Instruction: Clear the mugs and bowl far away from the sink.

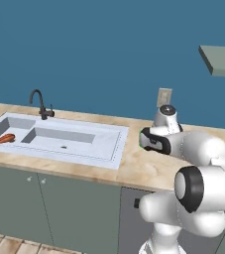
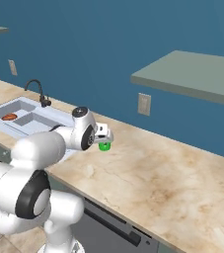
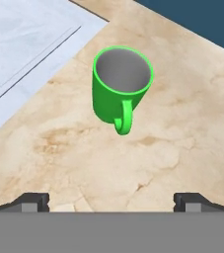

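A green mug stood upright on the marbled counter, handle facing the camera, grey inside, with the sink edge off at upper left and both fingertips spread wide apart below it.

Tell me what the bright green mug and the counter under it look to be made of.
Bright green mug: probably glazed ceramic or plastic; uniform opaque colour, matte grey inside, thick loop handle. Beige veined counter: looks like polished marble-type stone, with cloudy brown veining.
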{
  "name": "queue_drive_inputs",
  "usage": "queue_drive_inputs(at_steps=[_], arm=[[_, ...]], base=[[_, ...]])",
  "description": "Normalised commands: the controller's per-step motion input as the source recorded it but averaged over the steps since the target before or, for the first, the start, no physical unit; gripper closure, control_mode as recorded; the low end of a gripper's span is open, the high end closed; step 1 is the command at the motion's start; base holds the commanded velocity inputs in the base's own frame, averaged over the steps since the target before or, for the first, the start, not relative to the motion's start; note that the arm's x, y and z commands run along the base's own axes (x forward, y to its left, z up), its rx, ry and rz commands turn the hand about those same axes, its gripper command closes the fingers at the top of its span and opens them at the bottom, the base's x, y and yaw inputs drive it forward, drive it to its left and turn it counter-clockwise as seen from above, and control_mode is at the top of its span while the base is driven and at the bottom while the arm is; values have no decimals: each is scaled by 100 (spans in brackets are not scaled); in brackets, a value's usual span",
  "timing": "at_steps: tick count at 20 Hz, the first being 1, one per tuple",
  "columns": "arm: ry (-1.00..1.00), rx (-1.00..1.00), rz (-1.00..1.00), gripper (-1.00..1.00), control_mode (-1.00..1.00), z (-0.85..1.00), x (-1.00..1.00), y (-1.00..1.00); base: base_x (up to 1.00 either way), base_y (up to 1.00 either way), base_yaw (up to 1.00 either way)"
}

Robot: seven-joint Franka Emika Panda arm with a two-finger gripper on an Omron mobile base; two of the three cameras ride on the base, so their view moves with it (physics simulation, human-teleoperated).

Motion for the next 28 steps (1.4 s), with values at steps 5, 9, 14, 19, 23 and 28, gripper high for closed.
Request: queue_drive_inputs(at_steps=[5, 9, 14, 19, 23, 28], arm=[[0, 0, 0, -100, -100, -10, 19, -9], [0, 0, 1, -100, -100, -14, 15, -2], [0, 0, 5, -100, -100, -14, 20, 0], [0, 1, 6, -100, -100, -14, 15, -5], [0, 0, 6, -100, -100, -9, 14, -10], [0, 0, 5, -100, -100, -11, 19, -1]], base=[[0, 0, 0], [0, 0, 0], [0, 0, 0], [0, 0, 0], [0, 0, 0], [0, 0, 0]])
